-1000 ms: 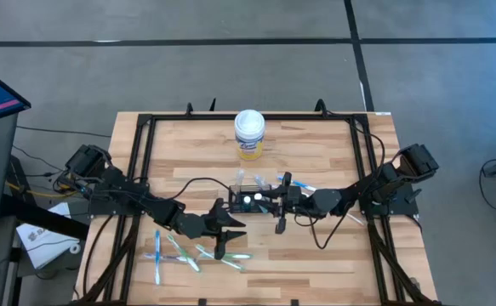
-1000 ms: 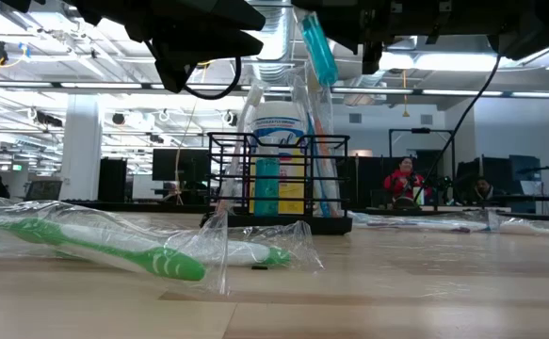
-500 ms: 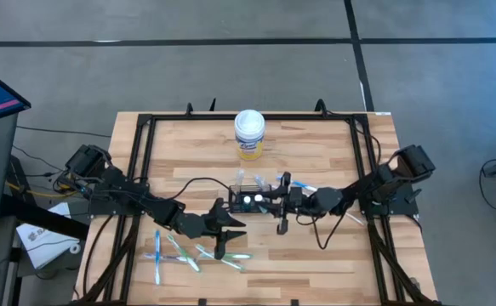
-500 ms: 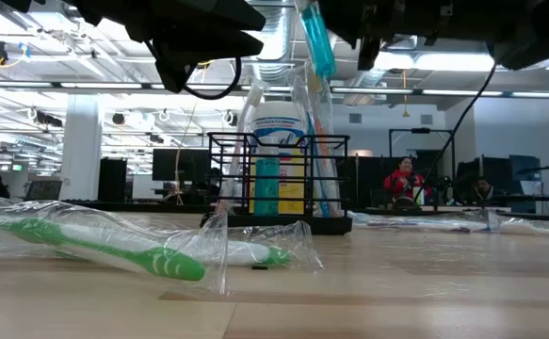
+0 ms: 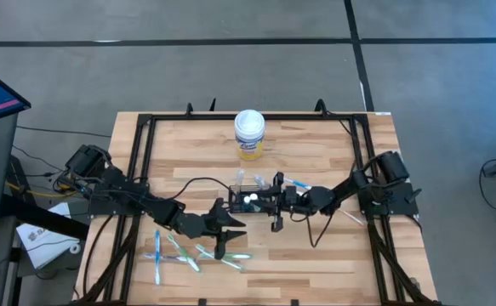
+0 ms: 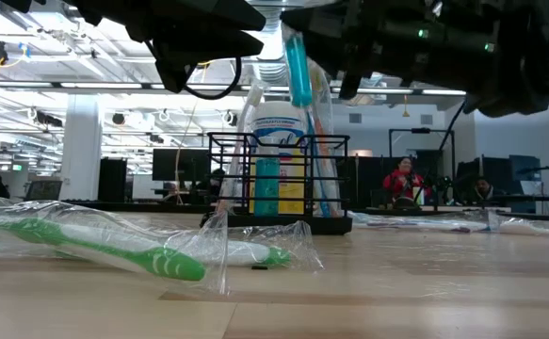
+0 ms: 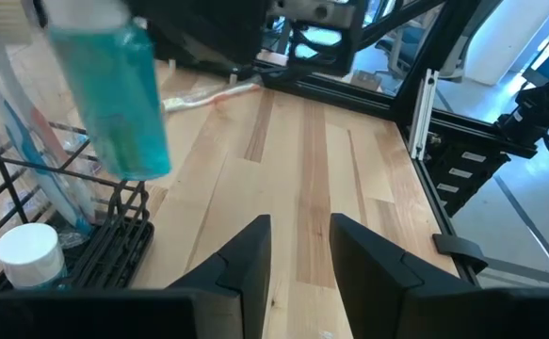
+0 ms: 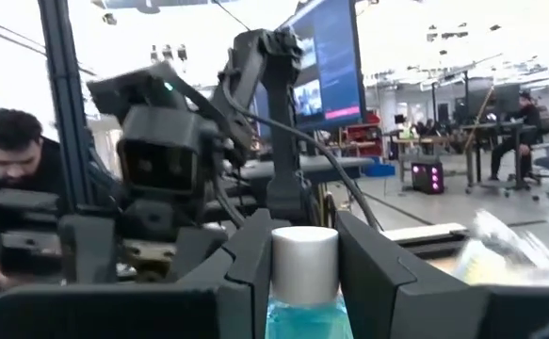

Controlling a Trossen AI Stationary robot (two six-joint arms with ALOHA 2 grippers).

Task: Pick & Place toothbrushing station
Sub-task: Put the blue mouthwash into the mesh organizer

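The toothbrushing station (image 5: 246,197), a black wire caddy (image 6: 279,179), stands mid-table on its base with wrapped toothbrushes and a white-capped bottle (image 7: 29,252) standing in it. My right gripper (image 5: 273,202) comes in from the table's right, shut on a teal bottle with a white cap (image 6: 298,66), which hangs over the caddy's right part. On the caddy's near left side, my left gripper (image 5: 227,229) is held above the table, open with nothing between its fingers (image 7: 255,250). My right gripper pinches the teal bottle's upper part, at and just under its white cap (image 8: 304,259), between its two fingers. The fingers come roughly level from the table's right. The bottle (image 7: 114,104) is lifted clear above the caddy, nearly upright, slightly tilted, cap up.
A white-lidded round canister (image 5: 249,134) stands at the far middle. Several wrapped toothbrushes (image 5: 192,253) lie near the front left, one green (image 6: 95,247). More wrapped brushes (image 5: 297,183) lie right of the caddy. A black frame (image 5: 141,153) borders the table.
My right gripper has sunk and shifted toward the table's left, tipping at the wrist, and has carried the teal bottle lower and closer over the caddy. The bottle stays nearly upright and clear of the caddy.
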